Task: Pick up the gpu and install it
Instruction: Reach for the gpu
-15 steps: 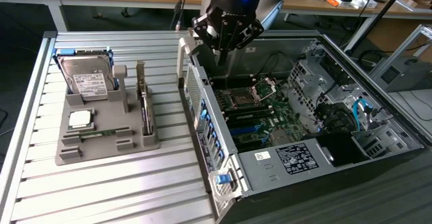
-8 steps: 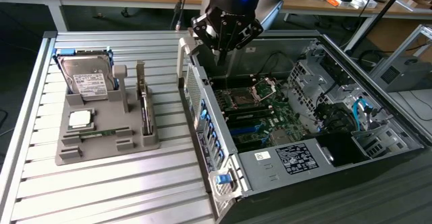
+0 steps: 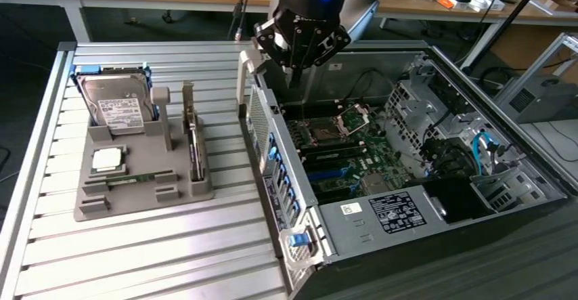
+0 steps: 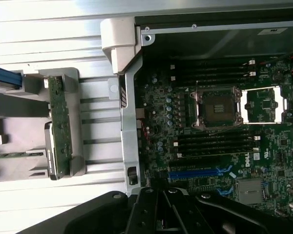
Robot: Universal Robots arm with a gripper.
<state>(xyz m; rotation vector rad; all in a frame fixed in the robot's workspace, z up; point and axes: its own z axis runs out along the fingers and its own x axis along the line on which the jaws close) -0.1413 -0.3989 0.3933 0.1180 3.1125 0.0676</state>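
While the gpu (image 3: 193,143) stands on edge in its grey holder (image 3: 135,195) on the tabletop (image 3: 135,259), my fingers (image 3: 294,76) hang together, empty, above the open computer case (image 3: 264,127).

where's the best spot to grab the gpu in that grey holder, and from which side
Probably take the gpu mid-way along its upper long edge, coming straight down. It stands on edge in a slot of the grey holder, lower edge buried, both flat faces free for a pinch across its thickness.
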